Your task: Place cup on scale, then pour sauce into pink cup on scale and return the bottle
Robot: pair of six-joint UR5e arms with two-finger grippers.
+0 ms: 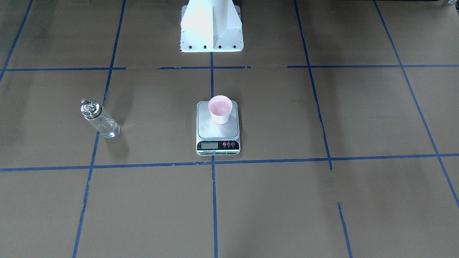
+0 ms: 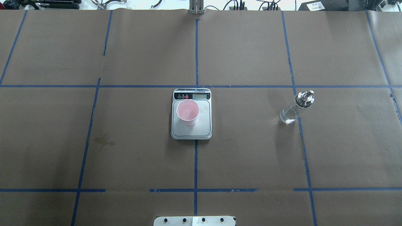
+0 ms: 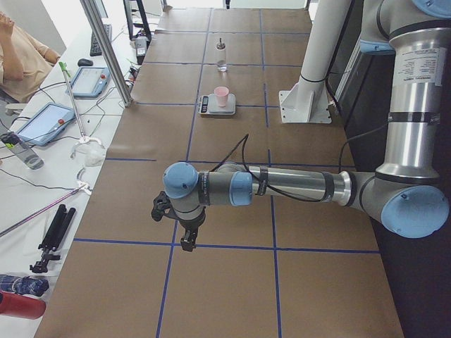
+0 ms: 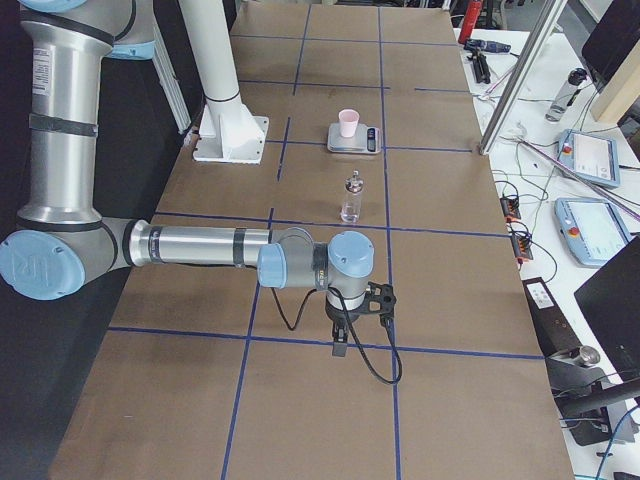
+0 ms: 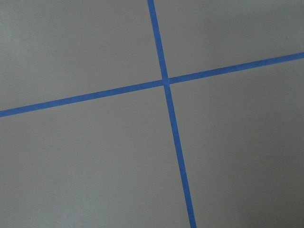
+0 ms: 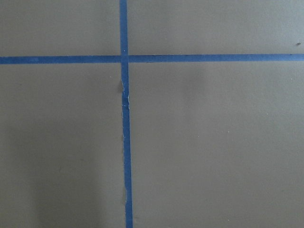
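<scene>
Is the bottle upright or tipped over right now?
Upright: the bottle stands on its base with its silver top pointing up.

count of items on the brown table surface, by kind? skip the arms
pink cup: 1
scale: 1
glass bottle: 1
total: 3

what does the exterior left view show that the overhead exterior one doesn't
Only exterior left: the left arm, with the left gripper hanging high over the table, plus an operator and tablets beside it. Only overhead: the red button on the scale, and a dark stain on the table. Both: the cup upright on the scale, and the bottle standing apart on the table.
</scene>
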